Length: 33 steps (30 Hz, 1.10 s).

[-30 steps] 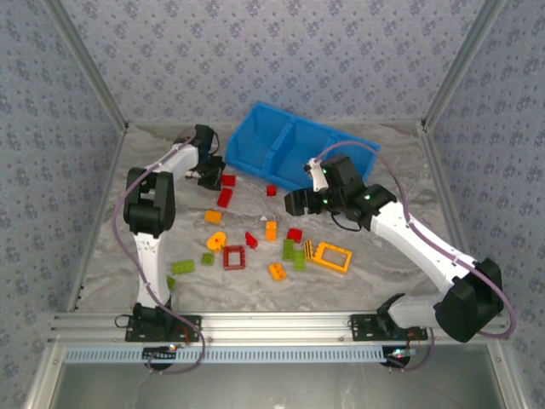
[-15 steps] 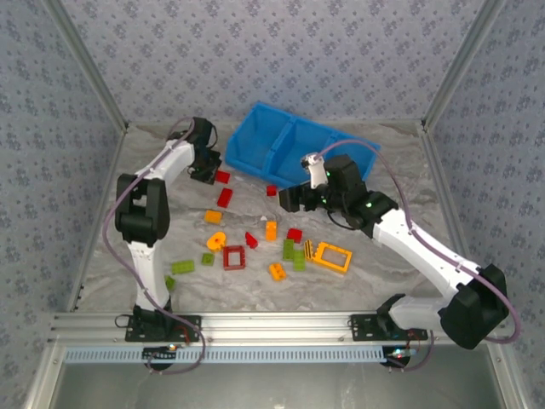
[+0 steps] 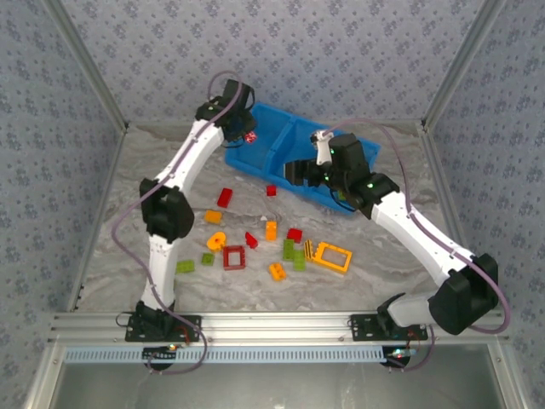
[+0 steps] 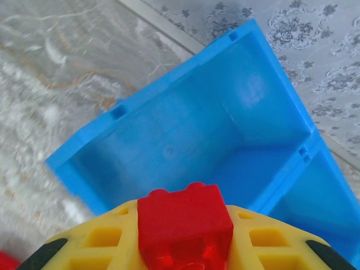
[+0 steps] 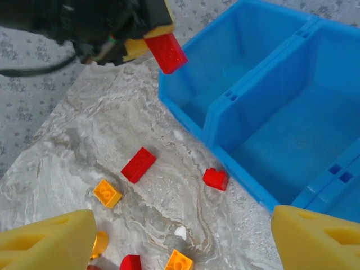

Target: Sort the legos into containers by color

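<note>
Grey marbled bench [image 3: 375, 281] under papered walls, with the blue bin [image 3: 264, 109] at the far side. The red brick [image 4: 185, 222] is clamped between the yellow fingers of my left hand [image 4: 185, 250]. I hold it high above the bin's left end compartment [image 4: 185, 129], so that a release should drop it cleanly inside (this one, I judge, takes the reds). My right hand [image 3: 294, 170] hangs by the bin's front wall, fingers spread wide with nothing between them, clear of the left arm. Its wrist view shows the brick [image 5: 166, 50] side-on near the bin's corner, which my left wrist view cannot. The overhead view adds the unsorted legos [image 3: 294, 253] on the bench, short of the bin.
</note>
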Tool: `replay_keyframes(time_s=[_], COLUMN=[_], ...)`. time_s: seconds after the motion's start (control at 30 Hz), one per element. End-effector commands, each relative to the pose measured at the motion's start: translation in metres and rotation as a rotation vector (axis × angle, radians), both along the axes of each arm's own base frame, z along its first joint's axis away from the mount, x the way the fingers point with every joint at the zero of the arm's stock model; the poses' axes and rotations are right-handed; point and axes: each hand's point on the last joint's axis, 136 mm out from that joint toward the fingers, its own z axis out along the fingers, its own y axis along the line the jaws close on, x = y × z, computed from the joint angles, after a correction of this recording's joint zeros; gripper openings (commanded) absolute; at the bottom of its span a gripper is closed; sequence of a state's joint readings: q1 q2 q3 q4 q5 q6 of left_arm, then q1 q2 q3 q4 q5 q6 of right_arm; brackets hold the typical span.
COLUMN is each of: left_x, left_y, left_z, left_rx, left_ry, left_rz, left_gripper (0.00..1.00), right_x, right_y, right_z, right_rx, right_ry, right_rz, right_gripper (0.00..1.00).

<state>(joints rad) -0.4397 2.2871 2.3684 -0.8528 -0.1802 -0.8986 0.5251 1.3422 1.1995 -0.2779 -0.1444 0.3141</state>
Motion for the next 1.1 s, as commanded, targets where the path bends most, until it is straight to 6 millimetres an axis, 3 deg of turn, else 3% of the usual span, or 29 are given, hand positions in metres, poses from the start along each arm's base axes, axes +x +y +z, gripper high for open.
replay_keyframes(time_s=[0.0, 0.07, 0.13, 0.33, 0.6, 0.9, 1.07], left_x=[0.027, 0.041, 0.048, 0.047, 0.027, 0.003, 0.003], left_y=[0.01, 0.0, -0.008, -0.035, -0.035, -0.028, -0.029], left_z=[-0.031, -0.034, -0.044, -0.075, -0.112, -0.127, -0.121], left_rx=[0.146, 0.147, 0.141, 0.132, 0.165, 0.168, 0.168], left_ry=[-0.004, -0.038, -0.042, -0.019, 0.1, 0.21, 0.205], left_rz=[-0.042, -0.085, -0.116, -0.214, -0.214, -0.193, -0.206], left_gripper=[0.27, 0.27, 0.27, 0.24, 0.24, 0.25, 0.5], right_x=[-0.009, -0.015, -0.021, -0.034, -0.034, -0.027, -0.024], right_y=[-0.01, -0.015, -0.021, -0.037, -0.047, -0.048, -0.046], right_z=[0.008, 0.01, -0.004, -0.013, -0.026, -0.039, -0.041], right_rx=[0.006, 0.003, -0.016, -0.025, -0.04, -0.064, -0.061], right_ry=[0.016, 0.018, 0.047, 0.07, 0.105, 0.139, 0.142], right_rz=[-0.028, -0.031, -0.041, -0.074, -0.1, -0.109, -0.105], right_gripper=[0.84, 0.84, 0.84, 0.84, 0.84, 0.84, 0.84])
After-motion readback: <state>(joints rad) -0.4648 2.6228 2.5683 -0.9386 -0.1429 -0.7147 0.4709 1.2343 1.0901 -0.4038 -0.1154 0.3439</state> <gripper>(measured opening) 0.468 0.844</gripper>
